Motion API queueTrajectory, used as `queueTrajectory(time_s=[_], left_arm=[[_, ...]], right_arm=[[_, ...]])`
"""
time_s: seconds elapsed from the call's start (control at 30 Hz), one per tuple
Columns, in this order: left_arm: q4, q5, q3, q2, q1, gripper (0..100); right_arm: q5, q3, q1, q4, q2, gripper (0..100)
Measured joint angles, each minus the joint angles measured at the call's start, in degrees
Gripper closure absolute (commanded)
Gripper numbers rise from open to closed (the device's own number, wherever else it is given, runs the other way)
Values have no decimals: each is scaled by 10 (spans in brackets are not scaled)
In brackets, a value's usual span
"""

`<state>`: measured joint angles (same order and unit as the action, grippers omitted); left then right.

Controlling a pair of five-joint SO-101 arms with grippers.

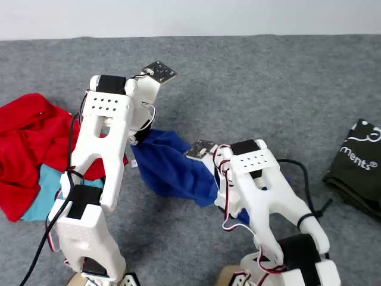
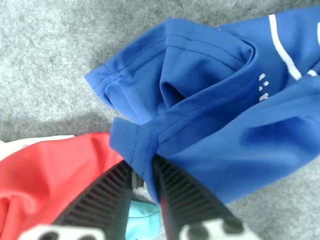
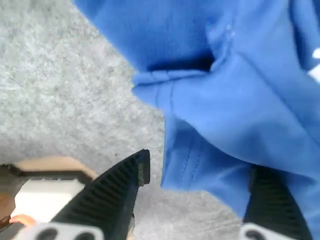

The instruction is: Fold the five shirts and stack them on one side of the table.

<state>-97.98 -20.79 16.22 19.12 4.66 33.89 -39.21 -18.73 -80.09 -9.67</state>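
A blue shirt (image 1: 172,167) lies crumpled on the grey table between the two arms. My left gripper (image 2: 142,175) is shut on a hem corner of the blue shirt (image 2: 215,100), held beside the red shirt (image 2: 50,175). My right gripper (image 3: 200,172) is open at the shirt's other end, and a fold of the blue shirt (image 3: 240,90) hangs between its fingers (image 3: 120,185). In the high view the left gripper (image 1: 141,136) sits at the shirt's upper left edge. A red shirt (image 1: 30,137) lies bunched at the left over a light blue shirt (image 1: 43,192).
A folded black shirt (image 1: 357,164) with white print sits at the right table edge. Bare grey felt (image 1: 256,83) stretches across the back and middle right. Cables trail from both arms near the front.
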Motion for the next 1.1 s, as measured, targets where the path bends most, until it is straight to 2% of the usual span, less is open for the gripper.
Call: queueTrajectory(time_s=[0.2,0.5,0.57,0.7,0.77,1.1], left_arm=[[0,0,0,0,0,997],[0,0,0,0,0,997],[0,1,0,0,0,997],[0,1,0,0,0,997],[0,1,0,0,0,997],[-5,0,25,0,0,997]], right_arm=[[0,1,0,49,23,648],[0,43,-3,69,164,657],[-1,62,-3,69,183,719],[-1,77,5,71,189,925],[-1,78,9,80,189,991],[3,73,59,69,125,989]])
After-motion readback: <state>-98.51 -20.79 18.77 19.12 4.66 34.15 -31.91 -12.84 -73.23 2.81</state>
